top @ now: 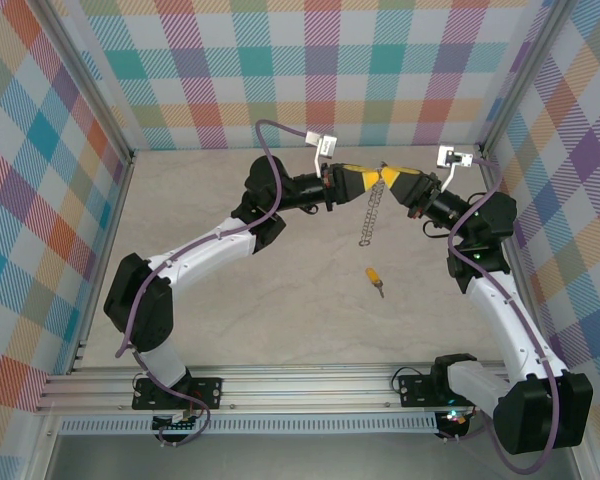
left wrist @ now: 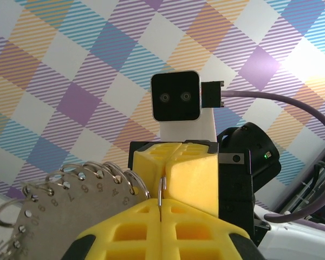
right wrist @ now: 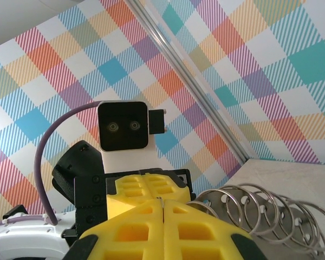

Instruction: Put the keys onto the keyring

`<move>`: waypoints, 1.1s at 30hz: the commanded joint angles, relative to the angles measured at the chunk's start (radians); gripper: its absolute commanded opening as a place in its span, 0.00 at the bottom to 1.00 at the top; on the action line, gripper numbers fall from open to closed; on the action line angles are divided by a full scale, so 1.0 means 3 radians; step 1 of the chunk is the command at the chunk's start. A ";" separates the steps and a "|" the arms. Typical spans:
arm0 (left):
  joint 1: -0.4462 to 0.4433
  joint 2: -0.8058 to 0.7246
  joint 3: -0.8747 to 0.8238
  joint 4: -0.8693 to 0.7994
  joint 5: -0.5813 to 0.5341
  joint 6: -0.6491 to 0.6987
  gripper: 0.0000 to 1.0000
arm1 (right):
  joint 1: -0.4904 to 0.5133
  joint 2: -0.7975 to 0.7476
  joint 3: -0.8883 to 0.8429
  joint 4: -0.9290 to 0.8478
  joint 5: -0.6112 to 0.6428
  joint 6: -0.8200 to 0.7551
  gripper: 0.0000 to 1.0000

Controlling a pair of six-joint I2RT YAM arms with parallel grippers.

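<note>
Clamping the dangling keyring, left hand and right hand meet above open table.

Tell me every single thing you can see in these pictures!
key: 1, yellow-orange head, lying on the table near the right arm.
keyring: 1, silvery grey with many wire loops, hanging in the air from both tools.
table: 1, beige, under everything.
walls: 3, colourful checks, around the table.
left arm: 1, white and black, left side.
right arm: 1, white and black, right side.
left tool: 1, yellow, shut on the keyring.
right tool: 1, yellow, shut on the keyring.
</note>
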 commanded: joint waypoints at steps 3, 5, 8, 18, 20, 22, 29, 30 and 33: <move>0.0011 -0.0134 -0.0037 0.0112 -0.0009 0.0034 0.00 | 0.0011 -0.0030 0.0013 0.0119 -0.0018 -0.0058 0.00; 0.0012 -0.0133 -0.0027 0.0082 -0.0013 0.0069 0.00 | 0.0007 -0.0025 0.0020 0.0110 -0.0038 -0.0056 0.00; 0.0022 -0.0170 0.0016 -0.0184 0.0016 0.0286 0.00 | 0.0004 -0.0036 0.0078 -0.0095 -0.0016 -0.0116 0.19; 0.0074 -0.0468 0.0288 -0.1936 0.0072 0.1797 0.00 | -0.0234 -0.0494 0.0216 -0.1648 0.0251 -0.0532 0.55; 0.0073 -0.0509 0.0334 -0.2183 0.0046 0.2015 0.00 | -0.0306 -0.0545 0.0216 -0.1846 0.0261 -0.0532 0.55; 0.0076 -0.0540 0.0388 -0.2409 0.0011 0.2214 0.00 | -0.0334 -0.0570 0.0205 -0.2041 0.0281 -0.0532 0.56; 0.0076 -0.0674 0.0447 -0.2857 -0.0105 0.2628 0.00 | -0.0371 -0.0668 0.0062 -0.2433 0.0386 -0.0557 0.62; 0.0081 -0.0690 0.0437 -0.2876 -0.0110 0.2649 0.00 | -0.0371 -0.0676 0.0031 -0.2459 0.0398 -0.0550 0.62; 0.0086 -0.0741 0.0411 -0.2908 -0.0080 0.2673 0.00 | -0.0371 -0.0689 -0.0052 -0.2490 0.0407 -0.0523 0.62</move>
